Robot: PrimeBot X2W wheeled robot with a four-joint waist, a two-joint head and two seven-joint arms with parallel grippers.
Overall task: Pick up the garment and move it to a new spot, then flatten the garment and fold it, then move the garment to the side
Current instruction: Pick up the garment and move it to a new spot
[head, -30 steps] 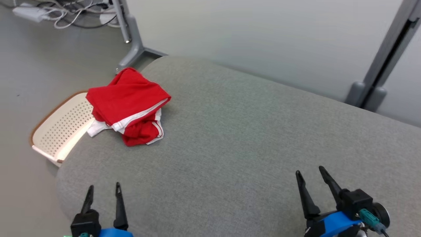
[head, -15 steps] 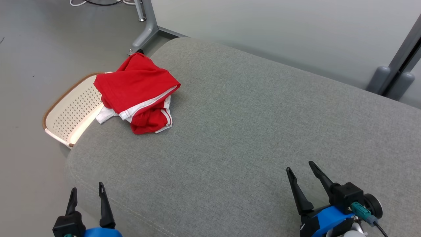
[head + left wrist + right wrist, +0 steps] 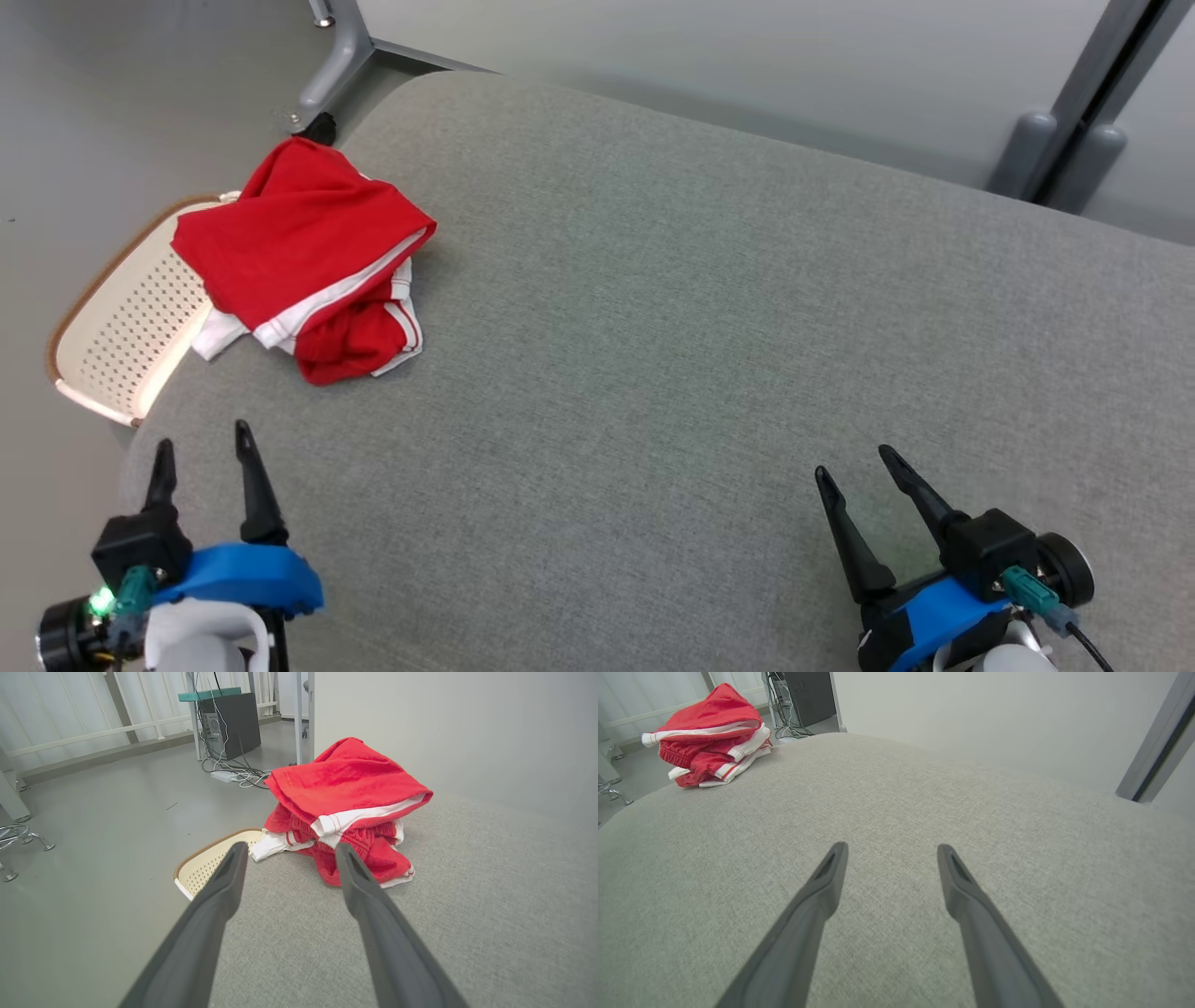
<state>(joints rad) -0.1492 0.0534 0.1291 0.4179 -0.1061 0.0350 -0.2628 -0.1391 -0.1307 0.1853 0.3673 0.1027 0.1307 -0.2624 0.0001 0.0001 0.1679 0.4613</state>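
Left wrist view reveals a computer tower (image 3: 232, 724) beyond the crumpled garment (image 3: 346, 788).

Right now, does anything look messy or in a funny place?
Yes. The red garment lies in a crumpled heap at the left edge of the grey cushion, partly hanging over the cream basket. Nothing looks broken.

the head view looks steeply down on the grey cushion (image 3: 653, 327), with the garment (image 3: 299, 252) at its upper left. the left wrist view sits low and close, facing that garment. the right wrist view skims the cushion, the garment far off at upper left.
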